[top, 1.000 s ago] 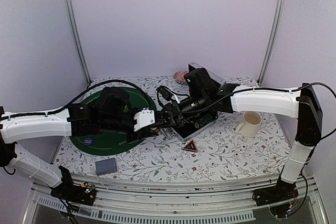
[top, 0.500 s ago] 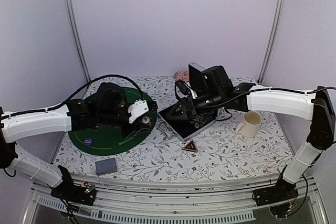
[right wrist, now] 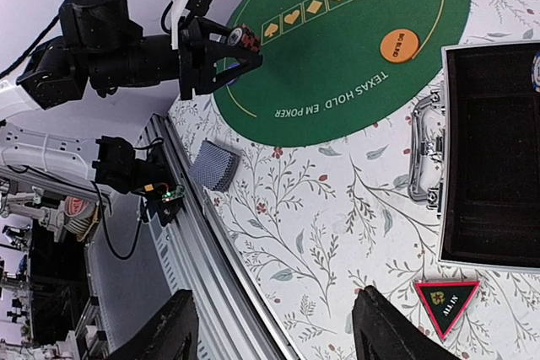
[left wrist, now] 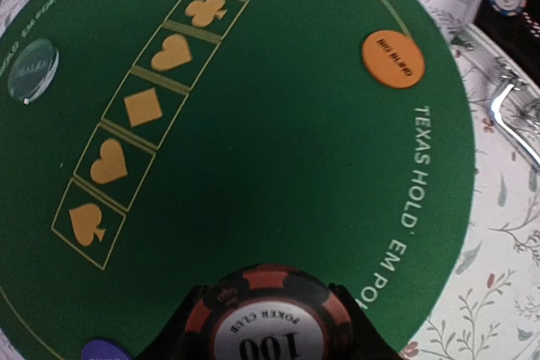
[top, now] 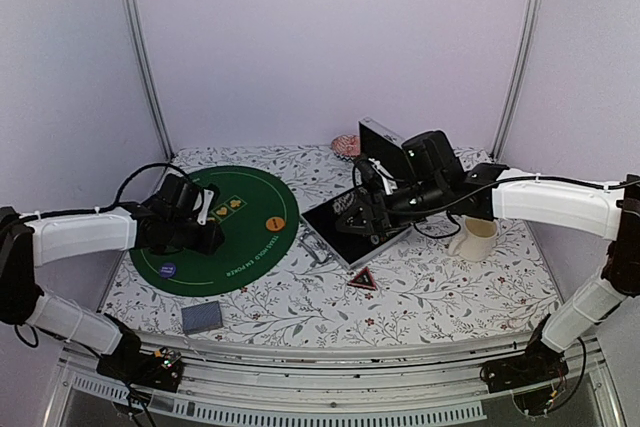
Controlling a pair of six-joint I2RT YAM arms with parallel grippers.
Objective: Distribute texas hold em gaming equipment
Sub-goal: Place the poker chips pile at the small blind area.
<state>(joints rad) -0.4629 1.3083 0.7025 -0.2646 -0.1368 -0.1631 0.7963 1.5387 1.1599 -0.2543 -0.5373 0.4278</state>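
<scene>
Left pincer (left wrist: 268,336) (chip (left wrist: 268,323) inside) over mat (left wrist: 278,149)

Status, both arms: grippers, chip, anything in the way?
Left gripper shut on chip, over the mat. Right gripper open, nothing held, by the case. Button on mat, well clear of chip.

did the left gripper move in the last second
Yes. The left gripper has swung left, away from the silver case, and now sits over the left part of the green poker mat, holding a poker chip.
</scene>
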